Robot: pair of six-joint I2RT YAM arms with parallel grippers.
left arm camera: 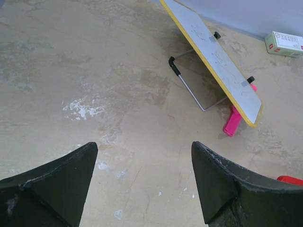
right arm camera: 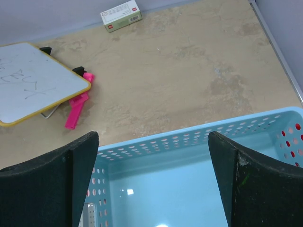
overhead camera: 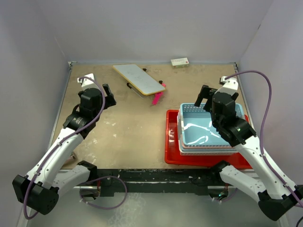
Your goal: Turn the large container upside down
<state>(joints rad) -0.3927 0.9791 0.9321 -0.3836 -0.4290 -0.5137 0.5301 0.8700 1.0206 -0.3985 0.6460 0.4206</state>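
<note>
- Tray (overhead camera: 173,142): red, on the near right part of the bench (overhead camera: 123,137), open side up, long edge close to the arm bases.
- Inside the tray: light-blue perforated basket (overhead camera: 208,132), covering most of it; more basket rims stacked just beneath it at the near edge. Red strips of tray showing on the left and along the near side.
- Right end effector (right arm camera: 154,137): jaws spread wide, nothing between them, poised over the far end of the basket, fingers (right arm camera: 80,165) framing its far wall.
- Left end effector (left arm camera: 142,156): jaws also wide, holding nothing, above bare bench on the left, well apart from the tray.
- Whiteboard (overhead camera: 138,78): yellow-rimmed, tilted on a wire stand (left arm camera: 194,90), at the far middle of the bench.
- Pink piece (left arm camera: 233,120): lying at the whiteboard's right corner, partly under it.
- Small box (overhead camera: 180,62): against the back wall, right of the whiteboard.
- Pale scuffs on the bench surface in front of the left fingers.
</note>
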